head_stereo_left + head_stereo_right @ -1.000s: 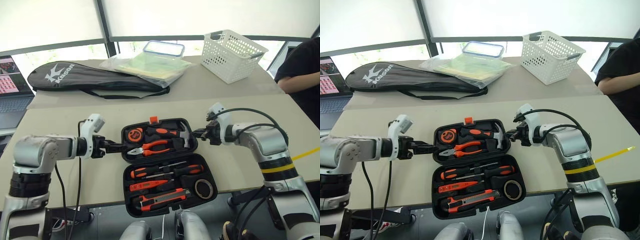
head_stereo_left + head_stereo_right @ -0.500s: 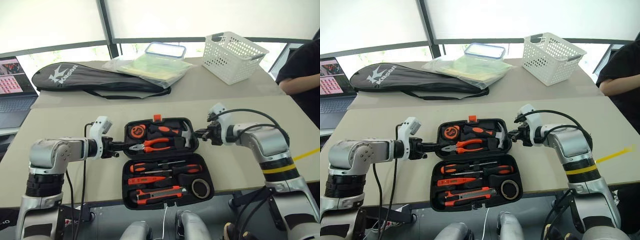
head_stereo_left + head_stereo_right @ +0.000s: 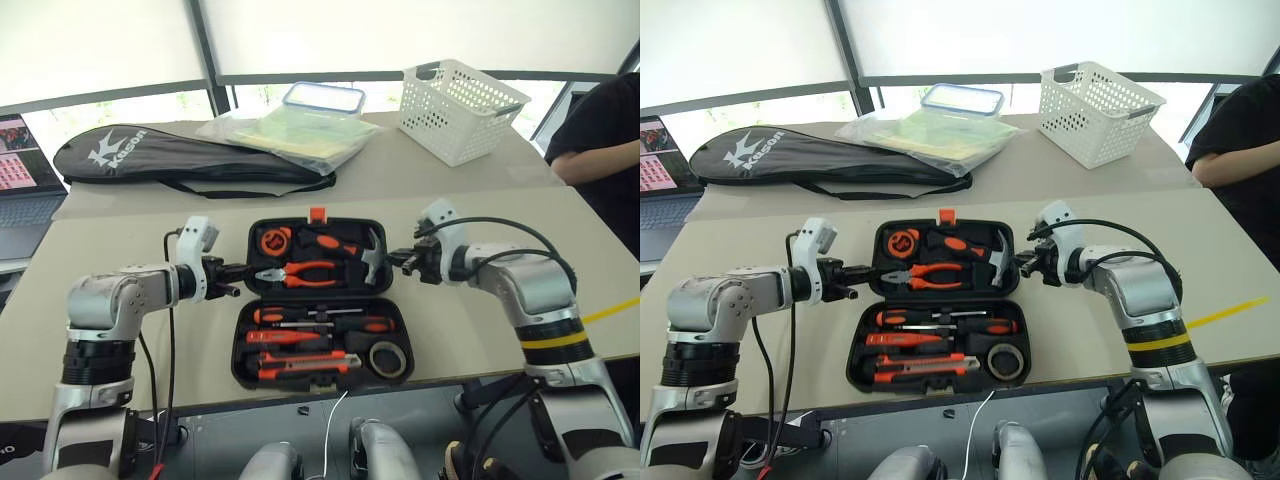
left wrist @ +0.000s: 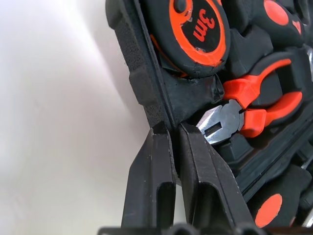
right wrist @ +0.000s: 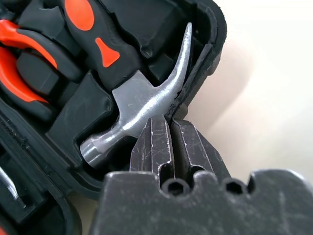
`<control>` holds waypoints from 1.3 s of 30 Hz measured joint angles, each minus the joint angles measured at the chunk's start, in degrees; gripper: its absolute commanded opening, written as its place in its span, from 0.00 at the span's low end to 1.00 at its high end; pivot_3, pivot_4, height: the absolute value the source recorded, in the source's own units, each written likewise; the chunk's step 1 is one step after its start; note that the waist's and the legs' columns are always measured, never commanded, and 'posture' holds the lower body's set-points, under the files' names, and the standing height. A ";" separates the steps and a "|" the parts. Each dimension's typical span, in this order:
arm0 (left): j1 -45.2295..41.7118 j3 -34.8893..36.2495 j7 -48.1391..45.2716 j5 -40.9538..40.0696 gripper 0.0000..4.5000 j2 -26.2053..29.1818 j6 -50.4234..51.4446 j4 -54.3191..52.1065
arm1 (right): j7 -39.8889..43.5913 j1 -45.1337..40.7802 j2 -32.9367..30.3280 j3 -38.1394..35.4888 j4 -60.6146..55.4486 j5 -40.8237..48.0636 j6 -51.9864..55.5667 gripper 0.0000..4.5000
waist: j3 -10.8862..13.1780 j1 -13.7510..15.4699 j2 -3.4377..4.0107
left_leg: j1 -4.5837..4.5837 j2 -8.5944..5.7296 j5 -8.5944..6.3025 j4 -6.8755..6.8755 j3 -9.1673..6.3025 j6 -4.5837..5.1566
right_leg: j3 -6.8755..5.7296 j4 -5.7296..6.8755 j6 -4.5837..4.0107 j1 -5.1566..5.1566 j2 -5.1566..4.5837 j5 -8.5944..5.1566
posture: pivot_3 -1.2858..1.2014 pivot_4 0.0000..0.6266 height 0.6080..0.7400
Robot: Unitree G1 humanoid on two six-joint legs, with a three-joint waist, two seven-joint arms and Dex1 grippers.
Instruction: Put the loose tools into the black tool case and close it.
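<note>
The black tool case [image 3: 316, 226] lies open on the table. The lid holds a tape measure, pliers and a hammer. In the lower half lie two orange-and-black screwdrivers [image 3: 322, 320], a slim orange tester [image 3: 285, 338], the utility knife [image 3: 300, 366] and the black tape roll [image 3: 388, 358]. My left gripper [image 4: 169, 128] is shut on the lid's left rim [image 4: 146, 93]. Across the case, my right gripper [image 5: 169, 122] is shut on the lid's right rim [image 5: 208, 49], next to the hammer head [image 5: 146, 105].
Behind the case lie a long black racket bag [image 3: 190, 160], a plastic bag with a lidded container [image 3: 300, 125] and a white basket [image 3: 462, 95]. A laptop [image 3: 20, 165] sits at the far left. A person's arm [image 3: 600, 135] rests at the right. The case's lower half reaches the table's front edge.
My left gripper has shut on the lid's left rim. The open case has moved a little farther onto the table.
</note>
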 measured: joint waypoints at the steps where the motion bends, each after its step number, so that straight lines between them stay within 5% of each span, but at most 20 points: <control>1: -0.55 -0.10 -0.03 0.64 0.01 -0.03 -2.47 0.20 | -0.77 -0.90 0.54 -0.38 0.73 -0.52 -1.63 0.00 | 0.00 -0.06 0.00 | -0.11 -0.01 0.00 0.00 0.04 0.00 | 0.00 0.06 -0.01 -0.15 0.00 0.01 | 0.52 0.24 1.00; 9: 0.00 -5.42 -3.19 11.57 0.01 -0.80 -29.58 3.81 | -5.87 -1.44 2.43 -0.71 4.00 -9.98 -25.76 0.00 | 0.01 -0.54 0.02 | -0.24 -0.09 0.01 -0.03 0.08 -0.01 | -0.36 0.02 -0.02 -0.26 0.03 0.03 | 0.52 0.24 1.00; 17: 7.97 -7.68 1.23 21.25 0.01 -4.27 -53.65 6.92 | -11.64 10.58 4.07 0.05 4.32 -16.79 -48.39 0.00 | -0.01 -0.33 0.02 | -0.15 0.02 0.01 -0.03 0.10 0.00 | -0.08 0.00 -0.02 -0.21 0.03 0.03 | 0.52 0.24 1.00; 23: 17.42 -7.02 5.45 22.79 0.01 -5.62 -59.81 -0.78 | -15.72 21.97 1.62 -0.02 0.03 -21.38 -64.24 0.00 | -0.22 -0.10 -0.06 | 0.02 0.10 0.00 -0.24 0.11 0.02 | 0.07 -0.03 -0.01 -0.12 0.06 0.02 | 0.52 0.24 1.00; 24: 18.58 -6.75 5.72 22.48 0.09 -5.62 -58.96 -2.45 | -15.56 23.48 1.18 -0.25 -1.09 -21.22 -64.91 0.00 | -0.27 -0.10 -0.09 | 0.04 0.12 0.00 -0.25 0.12 0.02 | 0.09 -0.03 -0.01 -0.10 0.06 0.02 | 0.52 0.24 1.00; 31: 29.48 0.03 3.64 13.42 0.66 -0.76 -42.38 -16.91 | -5.60 37.05 -6.93 -4.54 -14.55 -11.49 -56.29 0.53 | -0.20 -0.02 -0.13 | 0.00 0.22 -0.06 -0.25 0.11 0.14 | 0.27 -0.04 0.00 -0.13 0.11 0.01 | 0.52 0.24 1.00; 33: 32.37 5.40 0.63 6.91 0.82 4.18 -35.22 -22.38 | -1.09 40.81 -12.17 -7.79 -21.53 -6.21 -51.00 0.55 | -0.21 0.01 -0.13 | 0.04 0.29 -0.08 -0.30 0.08 0.16 | 0.25 -0.06 -0.01 -0.09 0.15 -0.02 | 0.52 0.24 1.00; 39: 39.19 14.90 -16.88 -7.65 0.87 20.93 -20.82 -22.09 | 13.08 52.17 -22.56 -12.70 -33.34 8.60 -37.01 0.55 | -0.19 0.45 -0.17 | 0.29 0.24 -0.16 -0.46 0.09 0.33 | 0.15 -0.12 0.03 0.19 0.39 -0.14 | 0.52 0.24 1.00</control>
